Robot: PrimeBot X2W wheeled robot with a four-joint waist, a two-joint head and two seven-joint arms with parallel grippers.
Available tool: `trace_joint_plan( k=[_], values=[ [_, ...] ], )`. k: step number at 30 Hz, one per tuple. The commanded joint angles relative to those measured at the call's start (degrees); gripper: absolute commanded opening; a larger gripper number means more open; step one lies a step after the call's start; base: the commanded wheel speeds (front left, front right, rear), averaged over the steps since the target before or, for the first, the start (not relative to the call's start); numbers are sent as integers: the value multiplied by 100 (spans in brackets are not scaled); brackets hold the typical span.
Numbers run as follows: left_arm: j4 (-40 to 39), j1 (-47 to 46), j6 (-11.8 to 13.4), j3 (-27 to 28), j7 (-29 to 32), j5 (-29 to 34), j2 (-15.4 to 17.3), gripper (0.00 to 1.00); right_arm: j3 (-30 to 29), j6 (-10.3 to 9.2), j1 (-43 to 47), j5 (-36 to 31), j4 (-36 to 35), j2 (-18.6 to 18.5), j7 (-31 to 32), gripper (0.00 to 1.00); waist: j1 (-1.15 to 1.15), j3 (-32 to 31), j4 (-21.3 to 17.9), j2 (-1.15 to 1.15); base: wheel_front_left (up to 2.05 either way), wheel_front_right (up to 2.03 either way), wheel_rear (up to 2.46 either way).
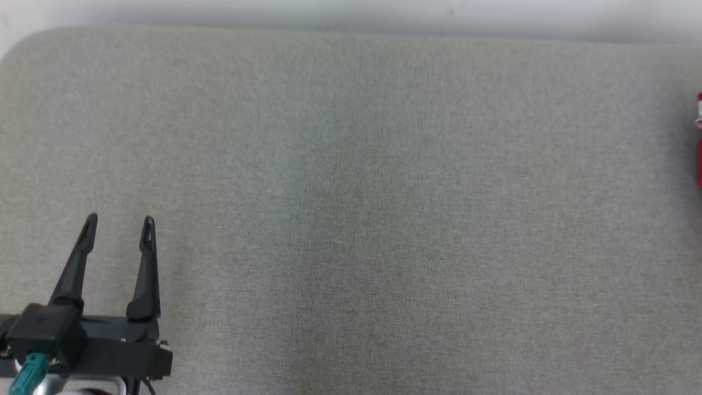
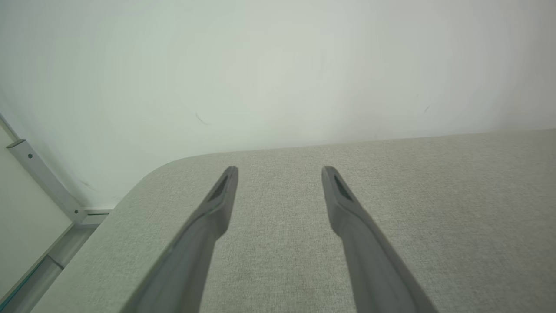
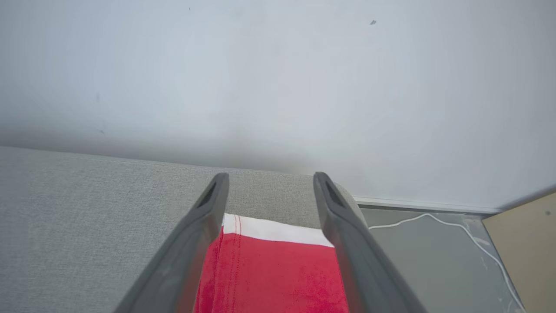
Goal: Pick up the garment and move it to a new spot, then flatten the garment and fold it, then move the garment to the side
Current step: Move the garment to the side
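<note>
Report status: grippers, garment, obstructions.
Left gripper open, empty, over the grey fabric surface. Right gripper open, astride the red garment with white band, not gripping. Garment lies at the surface's right end. No obstruction seen.

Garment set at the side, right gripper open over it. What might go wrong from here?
1. The red garment lies near the rounded corner of the grey surface; a nudge might slide it off toward the floor cable.
2. The right gripper hangs open over the cloth; pulling back low may snag and drag it.
</note>
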Motion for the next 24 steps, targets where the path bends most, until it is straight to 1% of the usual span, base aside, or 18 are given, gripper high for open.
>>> trace_joint_plan(
  k=[1,2,4,9,12,18,24],
  values=[
    [40,112,23,15,-36,-46,18,100,-169,-13,203,261,-82,39,-272,100,0,-255,-4,0,0,0,0],
    [40,112,23,15,-36,-46,18,100,-169,-13,203,261,-82,39,-272,100,0,-255,-4,0,0,0,0],
    [55,162,28,14,-48,-65,13,100,-253,-13,379,404,-182,46,-627,100,0,-388,-4,0,0,0,0],
    [108,325,76,40,-76,-144,-5,100,-599,-13,830,842,-431,274,-1508,100,0,-735,-87,0,0,0,0],
    [120,416,81,54,-90,-196,2,100,-604,-13,1135,869,-532,397,-1832,100,0,-956,-139,0,0,0,0],
    [54,599,104,73,-13,-240,122,100,-592,-13,1632,687,-777,713,-2129,100,0,-1249,-231,0,0,0,0],
    [-25,830,159,116,91,-271,243,100,-781,-13,2169,364,-1015,1048,-2220,100,0,-1532,-277,0,0,0,0]
  ],
)
